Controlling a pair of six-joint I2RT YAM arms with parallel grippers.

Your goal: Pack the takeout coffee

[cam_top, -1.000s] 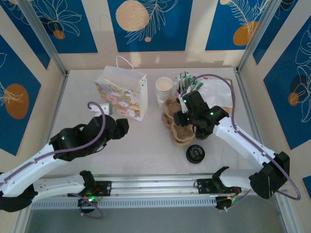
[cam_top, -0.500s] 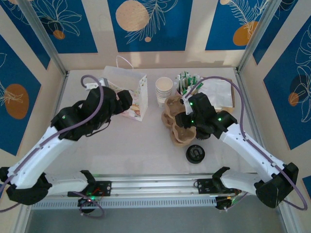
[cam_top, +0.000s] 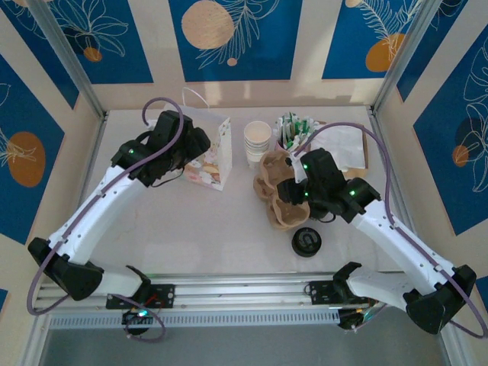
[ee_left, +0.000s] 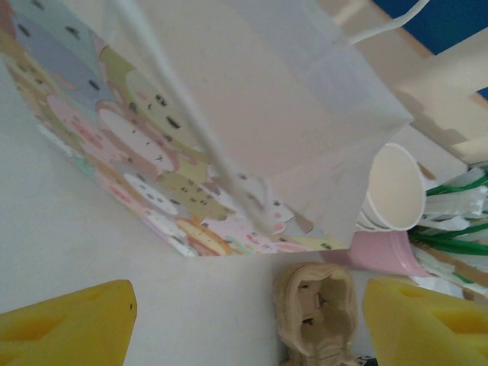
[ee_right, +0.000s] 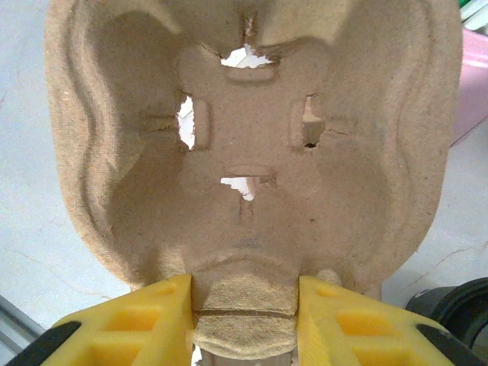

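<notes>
L pincer (ee_left: 248, 297) moved to bag (ee_left: 252, 114), open, R pincer (ee_right: 244, 309) gripping cup carrier (ee_right: 252, 152)

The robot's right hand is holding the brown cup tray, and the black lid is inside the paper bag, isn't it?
Not quite. The right gripper is holding the brown cup tray, but the black lid is not inside the paper bag. It lies on the table beside the tray. The top external view shows it.
</notes>
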